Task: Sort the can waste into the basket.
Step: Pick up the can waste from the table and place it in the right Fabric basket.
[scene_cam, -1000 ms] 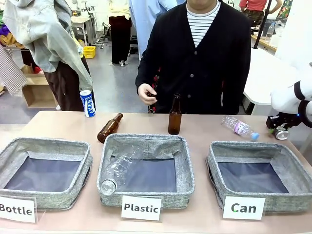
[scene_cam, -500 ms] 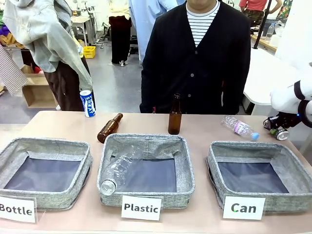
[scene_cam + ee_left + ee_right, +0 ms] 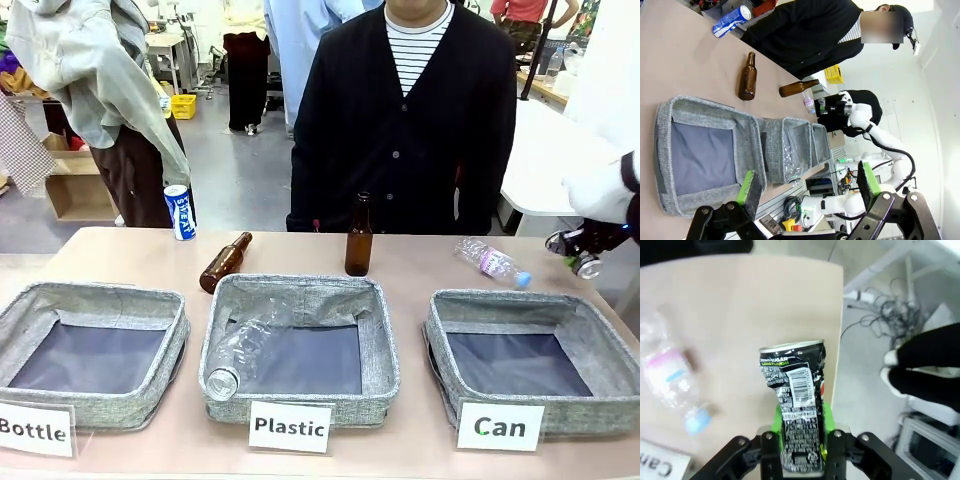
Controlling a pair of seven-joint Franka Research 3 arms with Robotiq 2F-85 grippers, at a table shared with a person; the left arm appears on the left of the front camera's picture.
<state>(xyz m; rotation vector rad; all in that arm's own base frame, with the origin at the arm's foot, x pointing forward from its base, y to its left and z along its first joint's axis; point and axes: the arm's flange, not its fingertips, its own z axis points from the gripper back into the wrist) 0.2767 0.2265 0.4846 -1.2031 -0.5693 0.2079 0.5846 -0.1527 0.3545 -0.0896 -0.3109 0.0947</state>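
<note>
Over on the left, the left gripper [image 3: 807, 180] holds its two green-padded fingers wide apart with nothing between them, above the near end of the row of three grey baskets. On the table [image 3: 130, 262], the blue and white can [image 3: 180, 212] stands upright at the far left edge, well apart from every basket and from both grippers. The basket signed "Bottle" [image 3: 20, 310] sits at the near left with only its dark floor showing. Behind the gap between it and the next basket, a brown glass bottle [image 3: 225, 262] lies on its side, neck pointing toward the far edge. The middle basket, signed "Plastic" [image 3: 385, 340], holds a clear plastic bottle [image 3: 240, 355] leaning in its near left corner, mouth toward the camera. Just behind that basket's far rim a second brown bottle [image 3: 359, 240] stands upright, with a person in a dark cardigan [image 3: 410, 120] standing at the far edge behind it. Further right, a clear plastic bottle with a pink label [image 3: 490, 262] lies on the table near the far right corner. The basket signed "Can" [image 3: 435, 335] sits at the near right, nothing on its floor. Beyond it, at the table's right edge, the right gripper [image 3: 578, 255] is clamped on the crushed can [image 3: 583, 265]; its wrist view shows the silver and dark can [image 3: 797, 405] pinched between the green pads [image 3: 777, 420] at its dented waist. Whether the can is clear of the tabletop I cannot tell.
</note>
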